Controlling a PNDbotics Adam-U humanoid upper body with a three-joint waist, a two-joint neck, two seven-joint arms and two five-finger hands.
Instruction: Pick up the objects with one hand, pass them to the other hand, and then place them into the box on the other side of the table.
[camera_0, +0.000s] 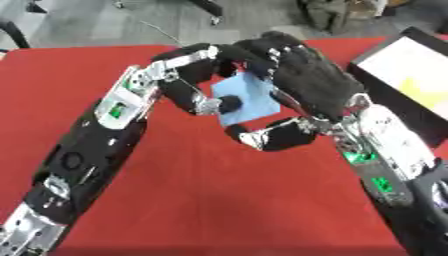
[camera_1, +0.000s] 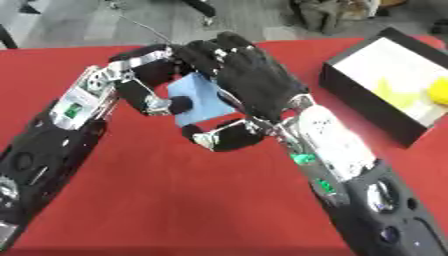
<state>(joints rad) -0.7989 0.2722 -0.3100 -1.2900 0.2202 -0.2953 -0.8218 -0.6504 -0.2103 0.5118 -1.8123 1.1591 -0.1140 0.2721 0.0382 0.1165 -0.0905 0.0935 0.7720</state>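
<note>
A flat light-blue piece (camera_0: 249, 97) hangs above the red table (camera_0: 219, 200) between my two hands. My left hand (camera_0: 185, 85) comes in from the left and curls round the piece's left edge, with its thumb tip pressing on the blue face. My right hand (camera_0: 308, 75) reaches in from the right. Its fingers drape over the piece's top and right edge, and its thumb (camera_0: 271, 137) hooks under the lower edge. Both hands touch the piece at once. The black box (camera_1: 367, 107) with a white inside stands at the right.
Inside the box lie a round yellow thing (camera_1: 440, 90) and a pale yellow shape (camera_1: 394, 92). Beyond the table's far edge there is grey floor with chair legs. My forearms cross the table's lower left and lower right.
</note>
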